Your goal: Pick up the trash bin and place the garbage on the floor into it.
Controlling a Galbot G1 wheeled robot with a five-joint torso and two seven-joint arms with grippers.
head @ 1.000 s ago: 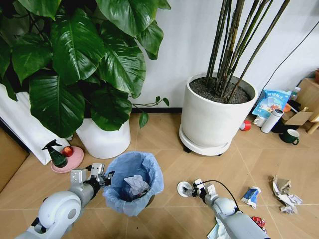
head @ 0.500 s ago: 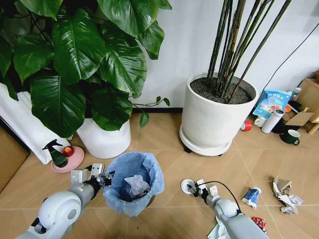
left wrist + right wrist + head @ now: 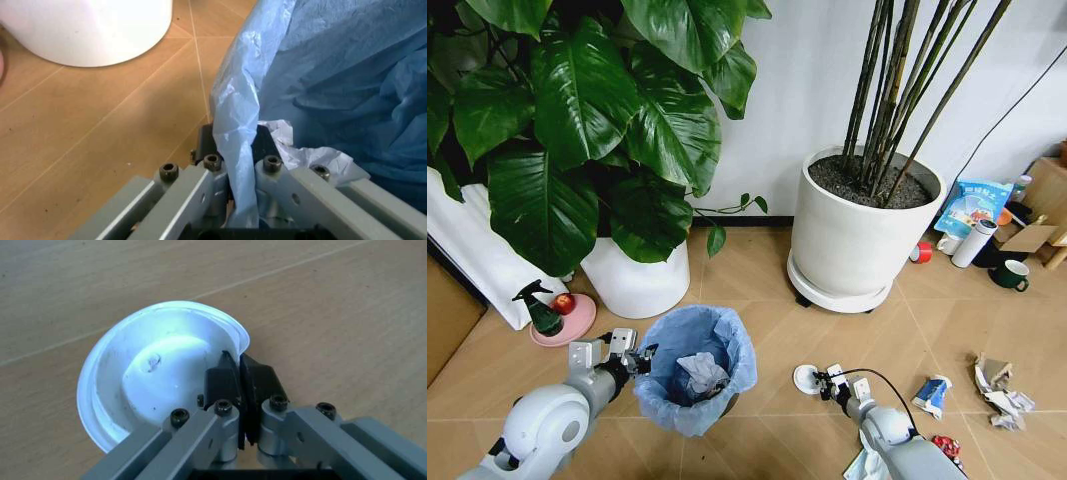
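I am holding two things now. My left hand (image 3: 640, 357) grips the rim of the small round dark trash bin lined with a crinkled light-blue plastic bag (image 3: 695, 352), which stands on the wooden floor (image 3: 757, 275) in front of the big white plant pot (image 3: 852, 240). In the left wrist view, the fingers (image 3: 213, 150) are closed narrow, with a fold of the blue bag pinched between them. A crumpled white tissue (image 3: 700, 372) already lies inside the bin.

My right hand (image 3: 826, 381) is low, near the floor, to the right of the bin and a little apart from it. It is closed on the edge of a white round plastic disc, shaped like a shallow lid (image 3: 157, 385). In the right wrist view the black pads (image 3: 227, 380) clamp its thin rim, and the disc stands out sideways from them.

To do this step well, I judge that the disc should be carried over the open mouth of the bin and let go only when it is fully above the bag, because the grip is on a thin edge and the disc may turn or slip. The left hand should keep the bin steady, so the bag does not pull off.

More garbage waits on the floor to the right: a crushed blue and white wrapper (image 3: 930, 391), crumpled white paper (image 3: 999, 391) and a red scrap (image 3: 946, 444).
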